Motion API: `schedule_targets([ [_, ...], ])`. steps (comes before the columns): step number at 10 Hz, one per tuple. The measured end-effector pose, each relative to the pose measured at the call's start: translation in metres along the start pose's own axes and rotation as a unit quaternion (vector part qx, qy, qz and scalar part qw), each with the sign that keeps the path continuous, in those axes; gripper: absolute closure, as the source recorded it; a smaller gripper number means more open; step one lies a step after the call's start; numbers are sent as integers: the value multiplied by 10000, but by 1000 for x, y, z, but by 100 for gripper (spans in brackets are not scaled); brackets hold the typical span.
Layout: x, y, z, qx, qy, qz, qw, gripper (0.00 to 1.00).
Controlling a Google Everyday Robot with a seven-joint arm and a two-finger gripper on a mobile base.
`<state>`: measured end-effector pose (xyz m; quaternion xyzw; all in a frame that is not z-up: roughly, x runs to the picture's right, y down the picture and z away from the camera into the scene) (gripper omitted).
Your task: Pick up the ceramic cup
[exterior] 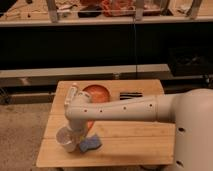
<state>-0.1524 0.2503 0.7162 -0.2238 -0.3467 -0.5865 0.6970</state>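
Gripper (74, 138) of yours sits right at the ceramic cup (65, 138) on the table (135, 137); I cannot tell its grip.

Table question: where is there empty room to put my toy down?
The wooden table is bare along its front right, between the blue cloth and the right edge. The front left is crowded: the hand is at the ceramic cup. The orange bowl and a dark object fill the back.

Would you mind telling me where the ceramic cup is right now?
The ceramic cup sits near the wooden table's front-left corner, at the gripper, with a blue cloth just right of it.
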Motion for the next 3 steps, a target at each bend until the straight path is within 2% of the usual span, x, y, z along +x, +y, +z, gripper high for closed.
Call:
schedule_targets([
  [3,4,-1,-12,-35,51,-34,10000,100],
])
